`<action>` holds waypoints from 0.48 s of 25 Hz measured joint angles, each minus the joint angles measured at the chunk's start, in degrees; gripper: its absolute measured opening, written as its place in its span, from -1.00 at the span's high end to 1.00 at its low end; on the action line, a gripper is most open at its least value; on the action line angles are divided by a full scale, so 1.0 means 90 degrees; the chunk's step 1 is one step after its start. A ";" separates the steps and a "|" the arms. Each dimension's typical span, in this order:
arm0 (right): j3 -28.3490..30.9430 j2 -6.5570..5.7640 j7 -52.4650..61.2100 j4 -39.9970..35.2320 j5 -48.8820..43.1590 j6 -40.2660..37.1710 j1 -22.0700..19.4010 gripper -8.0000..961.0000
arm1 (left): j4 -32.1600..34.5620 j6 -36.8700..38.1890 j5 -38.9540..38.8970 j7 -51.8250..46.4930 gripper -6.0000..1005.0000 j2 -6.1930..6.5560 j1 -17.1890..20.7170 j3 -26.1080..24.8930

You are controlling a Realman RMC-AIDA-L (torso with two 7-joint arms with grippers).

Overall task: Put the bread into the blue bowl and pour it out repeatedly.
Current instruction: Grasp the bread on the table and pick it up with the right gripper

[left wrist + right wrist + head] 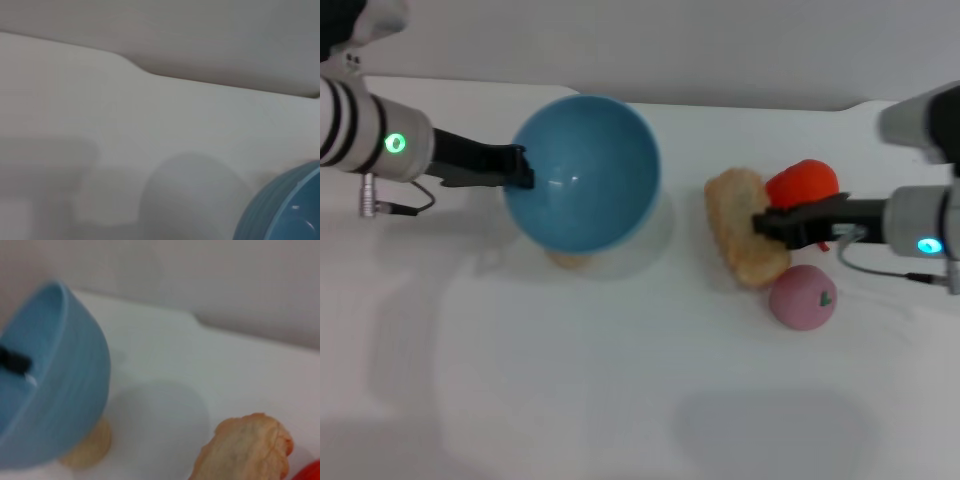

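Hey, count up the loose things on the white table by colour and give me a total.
Blue: 1, the round light-blue plastic bowl
Orange-brown: 1, the elongated toy bread loaf
Red-orange: 1, a rounded toy
Pink: 1, a ball with a green mark
Beige: 1, a small round piece under the bowl
Total: 5

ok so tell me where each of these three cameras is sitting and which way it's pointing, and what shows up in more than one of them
Head view: from the robot's head, looking down at the white table; shows the left gripper at the blue bowl rim and the right gripper on the bread.
Left wrist view: on the left arm, facing across the table past the bowl's edge; no fingers visible.
Right wrist view: on the right arm, facing the tilted bowl, bread near; no own fingers.
Shared: the bowl appears in all three, the bread in head and right wrist views.
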 joint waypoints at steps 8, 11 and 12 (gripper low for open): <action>0.1349 0.0012 -0.0795 -0.1107 0.0014 -0.0974 -0.0623 0.60 | -0.0841 -0.0037 0.0003 -0.0009 0.95 -0.0023 -0.0704 0.0683; 0.1562 0.0024 -0.0921 -0.1459 0.0063 -0.1106 -0.0753 0.64 | -0.1478 0.0017 0.0005 -0.0026 0.95 -0.0022 -0.1100 0.0728; 0.1594 0.0027 -0.1015 -0.1545 0.0129 -0.1177 -0.0777 0.66 | -0.1650 0.0028 0.0006 -0.0023 0.95 -0.0022 -0.1216 0.0737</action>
